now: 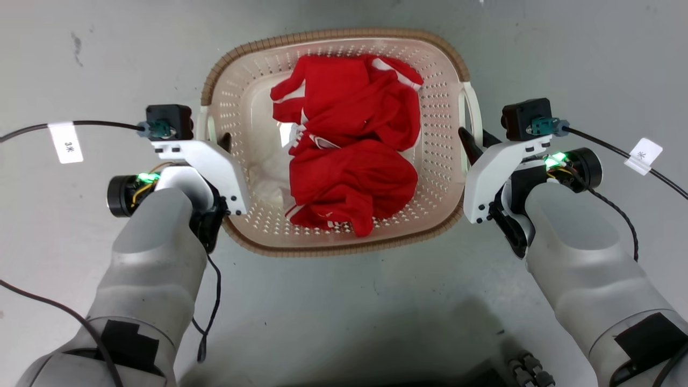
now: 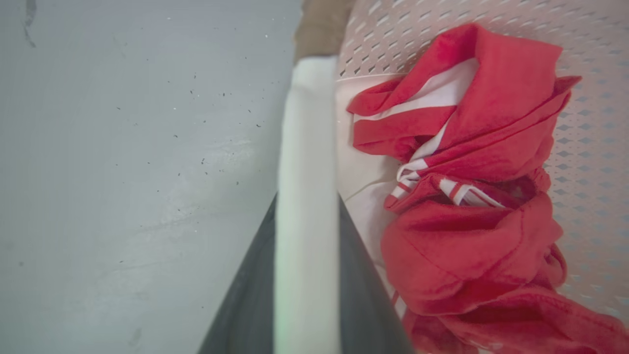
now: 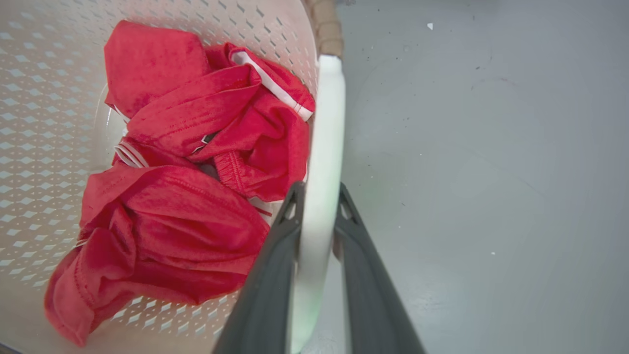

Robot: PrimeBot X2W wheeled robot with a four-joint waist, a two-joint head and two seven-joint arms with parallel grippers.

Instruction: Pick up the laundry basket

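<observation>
Basket stands on the grey floor directly ahead of the robot, between the two arms. Its perforated cream walls carry a brown woven-look rim. Inside lies a crumpled red garment with white stripes, on top of a white cloth at the bottom. A white handle is fitted at each short side. The left gripper is closed on the left handle, with one dark finger pressed against each side of it. The right gripper is closed on the right handle in the same way, one finger inside the basket wall and one outside. Both forearms angle inward toward the basket.
</observation>
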